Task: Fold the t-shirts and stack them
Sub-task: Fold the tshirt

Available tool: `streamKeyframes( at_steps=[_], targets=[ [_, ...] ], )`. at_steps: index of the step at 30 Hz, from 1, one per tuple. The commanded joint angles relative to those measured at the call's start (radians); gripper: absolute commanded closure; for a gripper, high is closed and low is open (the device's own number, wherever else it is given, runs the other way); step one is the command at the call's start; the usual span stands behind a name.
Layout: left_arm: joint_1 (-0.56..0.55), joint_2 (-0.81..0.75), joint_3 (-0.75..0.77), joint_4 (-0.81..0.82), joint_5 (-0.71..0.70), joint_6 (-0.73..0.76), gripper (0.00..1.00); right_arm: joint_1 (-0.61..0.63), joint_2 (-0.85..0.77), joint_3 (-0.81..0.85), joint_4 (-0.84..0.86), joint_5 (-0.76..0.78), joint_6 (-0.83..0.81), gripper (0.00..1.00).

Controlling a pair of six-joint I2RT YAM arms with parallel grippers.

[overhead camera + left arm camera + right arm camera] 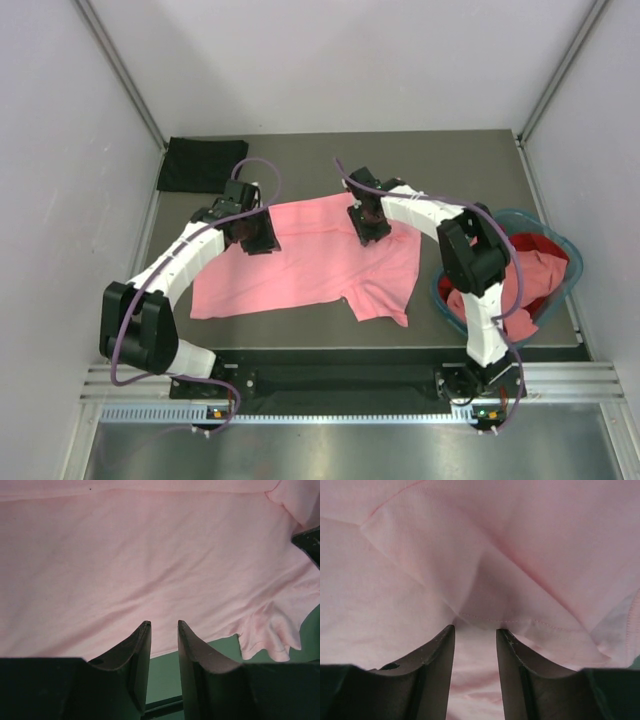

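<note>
On my overhead feed the round teal basket (574,262) sits at the right end of the bench (480,170). It holds a red t-shirt (545,245) bunched toward its far side. A second pink t-shirt (530,278) is heaped over the red one, with a corner spilling over the near rim.

The salmon pink t-shirt (310,262) I am working on lies spread across the middle of the bench, with one sleeve pointing toward the near edge. A black t-shirt (200,165) lies flat at the far left corner, well apart from it.

The left jaws are raised over the left part of the spread shirt's far edge. On the left wrist feed I see them only narrowly parted. The tips hover well above the shirt, with green bench showing in the gap and no cloth between them.

The right jaws are low over the shirt's upper middle, open a little wider. On the right wrist feed a puckered fold and a stitched hem of the shirt (530,555) rise just ahead of the tips, and pink cloth shows through the gap. I cannot tell whether they touch it, and I see nothing clamped.
</note>
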Motion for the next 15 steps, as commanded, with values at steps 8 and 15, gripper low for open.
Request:
streamKeyframes(
  at_steps=[8,15],
  targets=[
    [-0.001,-0.013,0.058,-0.033,-0.023,0.038,0.67,-0.002,0.036,0.126,0.043,0.11,-0.019,0.72],
    [-0.001,-0.002,0.058,-0.033,-0.023,0.039,0.67,-0.043,0.091,0.214,0.037,0.122,-0.023,0.86]
  ],
)
